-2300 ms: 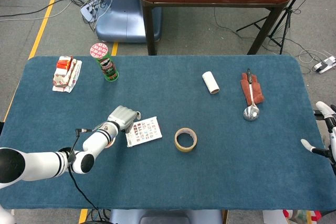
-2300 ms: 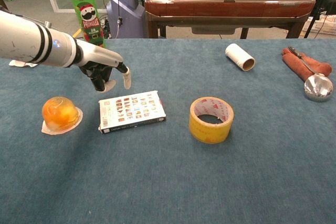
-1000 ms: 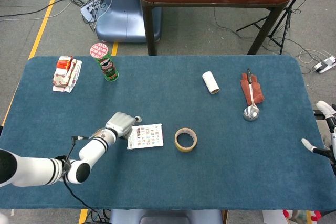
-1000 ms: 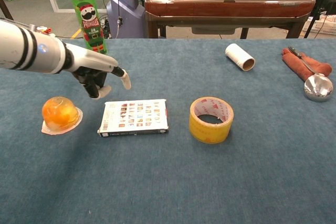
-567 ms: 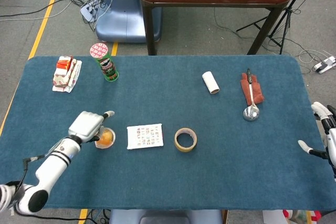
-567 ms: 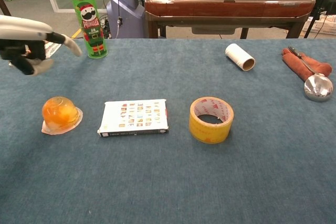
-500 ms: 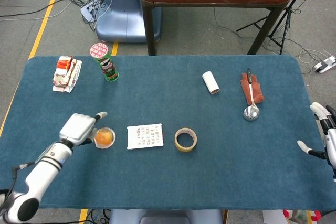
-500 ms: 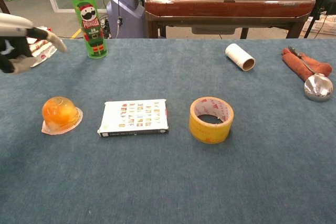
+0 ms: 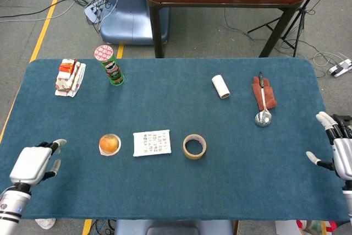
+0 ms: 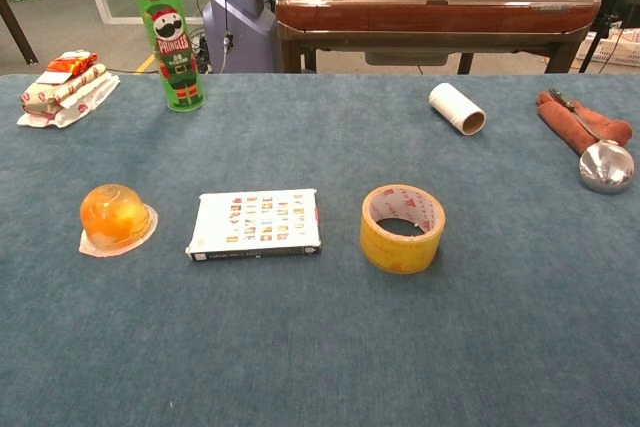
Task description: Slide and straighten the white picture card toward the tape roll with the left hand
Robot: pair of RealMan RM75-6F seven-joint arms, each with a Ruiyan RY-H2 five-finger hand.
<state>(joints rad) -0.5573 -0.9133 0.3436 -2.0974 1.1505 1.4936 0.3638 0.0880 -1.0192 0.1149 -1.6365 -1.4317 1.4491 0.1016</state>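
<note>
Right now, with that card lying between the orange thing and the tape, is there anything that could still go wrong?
Possibly. The white picture card sits close to the yellow tape roll but apart from it, so another push might knock the roll away. The orange jelly cup lies near the card's other end; the left hand, now at the blue table's near corner, could clip it if it reaches in again.

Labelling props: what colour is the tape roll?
Yellow tape roll, with a pale inner core; clearest in the chest view.
</note>
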